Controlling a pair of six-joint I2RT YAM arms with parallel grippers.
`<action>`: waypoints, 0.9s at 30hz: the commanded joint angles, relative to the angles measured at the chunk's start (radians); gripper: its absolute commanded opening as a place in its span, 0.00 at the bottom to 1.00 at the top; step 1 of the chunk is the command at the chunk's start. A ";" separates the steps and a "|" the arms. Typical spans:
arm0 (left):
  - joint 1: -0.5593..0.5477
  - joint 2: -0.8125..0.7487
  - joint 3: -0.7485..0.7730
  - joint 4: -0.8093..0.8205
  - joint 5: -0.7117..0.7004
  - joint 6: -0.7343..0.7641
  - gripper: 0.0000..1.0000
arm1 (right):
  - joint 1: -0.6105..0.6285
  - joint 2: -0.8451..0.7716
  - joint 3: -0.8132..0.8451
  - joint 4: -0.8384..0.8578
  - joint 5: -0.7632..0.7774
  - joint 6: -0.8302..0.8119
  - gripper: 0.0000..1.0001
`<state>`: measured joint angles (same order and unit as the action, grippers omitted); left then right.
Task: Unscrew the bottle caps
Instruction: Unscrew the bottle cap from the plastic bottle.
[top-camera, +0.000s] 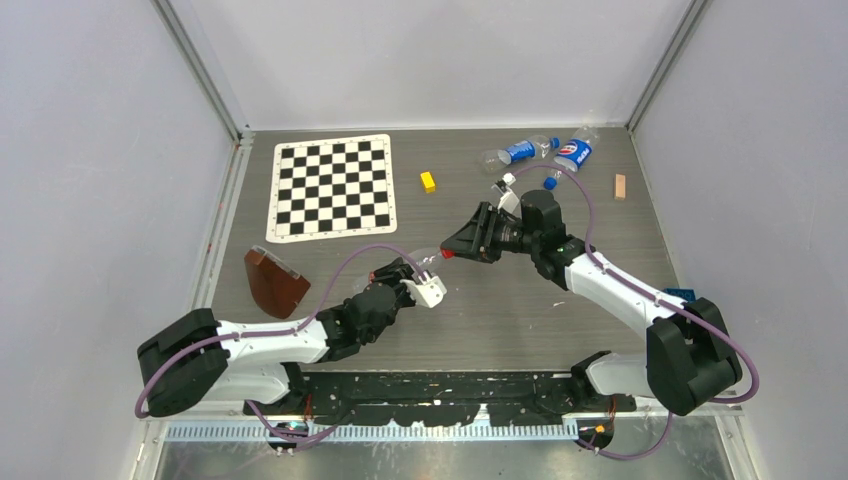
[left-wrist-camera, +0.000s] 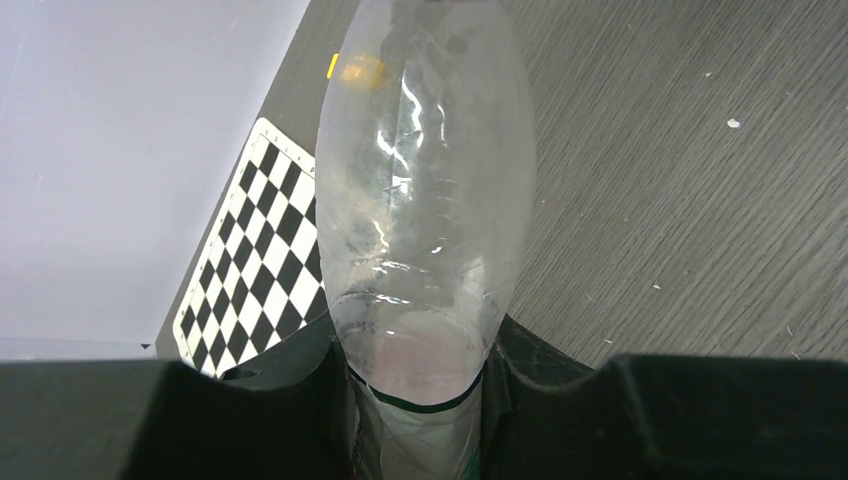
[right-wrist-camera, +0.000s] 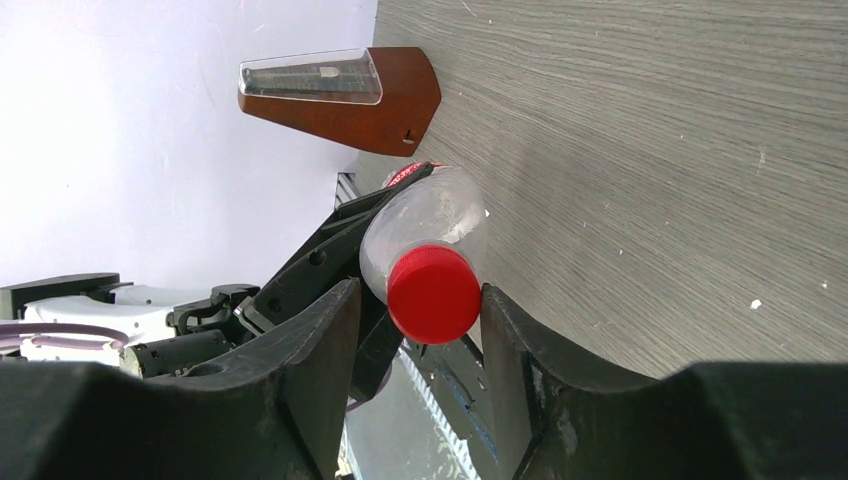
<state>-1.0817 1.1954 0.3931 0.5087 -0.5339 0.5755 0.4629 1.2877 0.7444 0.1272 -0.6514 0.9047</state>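
**Q:** Which bottle is in hand?
**A:** The clear bottle (right-wrist-camera: 428, 218), held level above the table, base end in the left gripper (left-wrist-camera: 420, 385). Its red cap (right-wrist-camera: 433, 293) is on and points toward the right arm.
**Q:** And the others?
**A:** A blue-labelled bottle (top-camera: 520, 150) and a second blue-labelled bottle (top-camera: 573, 153) lie on their sides, far right. Their blue caps are on.

I've open table (top-camera: 500, 310) to pass through near the middle; the brown wedge (top-camera: 272, 285) blocks the left, loose bottles (top-camera: 572, 153) the far right.

Grey table (top-camera: 500, 310); checkered mat (top-camera: 334, 187), yellow block (top-camera: 428, 181), blue-label bottles (top-camera: 520, 152) (top-camera: 573, 152)
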 joint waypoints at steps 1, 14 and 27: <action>-0.004 0.001 0.041 0.048 -0.014 -0.026 0.04 | 0.006 -0.016 0.015 0.045 -0.039 0.008 0.52; -0.004 0.007 0.044 0.042 -0.013 -0.028 0.04 | 0.006 -0.015 0.008 0.055 -0.043 0.001 0.32; 0.191 -0.101 0.140 -0.270 0.574 -0.282 0.03 | 0.007 -0.089 -0.034 0.048 -0.067 -0.167 0.04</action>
<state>-0.9649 1.1515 0.4591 0.3336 -0.2813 0.4217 0.4549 1.2701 0.7261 0.1284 -0.6476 0.8326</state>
